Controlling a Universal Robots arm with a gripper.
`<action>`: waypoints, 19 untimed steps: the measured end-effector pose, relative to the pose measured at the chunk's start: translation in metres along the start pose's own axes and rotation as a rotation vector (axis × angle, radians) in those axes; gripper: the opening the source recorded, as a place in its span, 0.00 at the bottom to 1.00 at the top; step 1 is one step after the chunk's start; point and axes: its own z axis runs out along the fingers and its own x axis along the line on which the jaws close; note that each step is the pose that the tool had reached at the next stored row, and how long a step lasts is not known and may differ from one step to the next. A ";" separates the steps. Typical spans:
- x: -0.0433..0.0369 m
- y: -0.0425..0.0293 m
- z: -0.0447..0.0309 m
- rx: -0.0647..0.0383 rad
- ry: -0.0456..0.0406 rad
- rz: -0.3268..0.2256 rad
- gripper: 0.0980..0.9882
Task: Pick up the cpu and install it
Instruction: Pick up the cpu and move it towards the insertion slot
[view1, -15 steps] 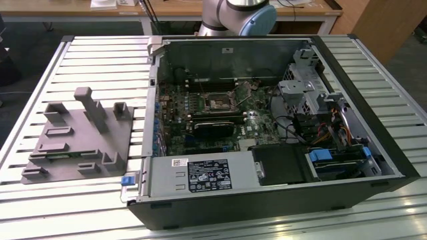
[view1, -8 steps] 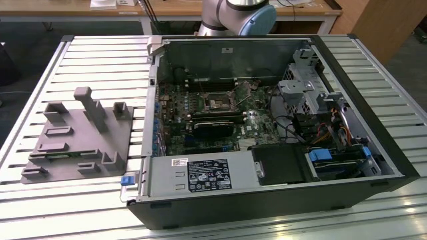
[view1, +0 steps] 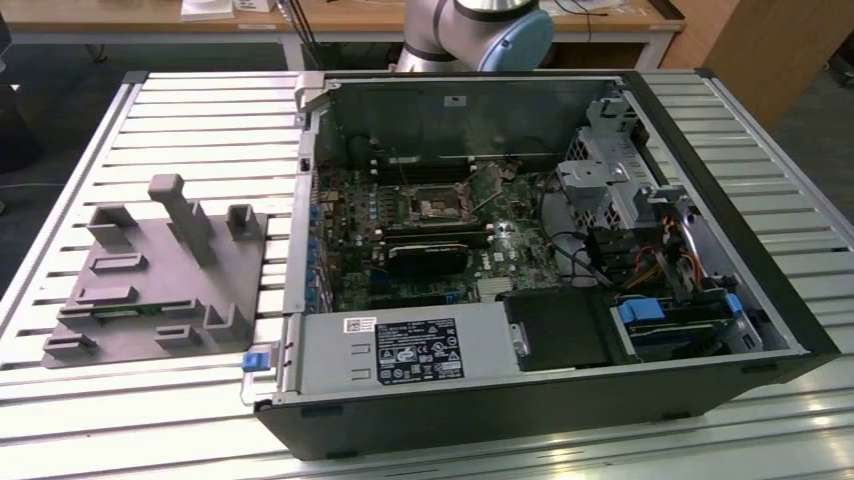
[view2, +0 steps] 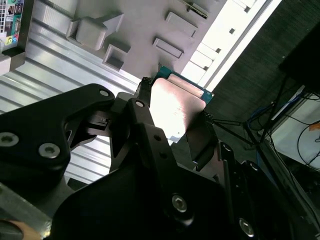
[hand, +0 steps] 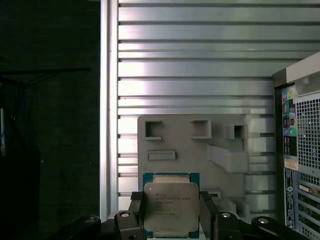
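Arm (view1: 474, 30) aimed down over grey tray (hand: 190, 145); fingers (hand: 206, 212) clamped on cpu (hand: 170, 207), clear of tray.

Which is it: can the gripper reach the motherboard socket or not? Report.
Probably yes: the computer case lies open side up and the socket looks uncovered. The gripper, shut on the cpu, hangs above the grey tray.

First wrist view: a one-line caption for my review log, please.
Gripper shut on the cpu, with the grey tray on the slatted table beyond it and the computer case alongside.
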 end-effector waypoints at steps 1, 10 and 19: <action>-0.0011 0.0000 0.0001 0.000 -0.0001 0.000 0.49; -0.0087 0.0005 0.0002 0.000 -0.0001 0.000 0.49; -0.0179 0.0009 0.0003 0.000 -0.0001 0.000 0.49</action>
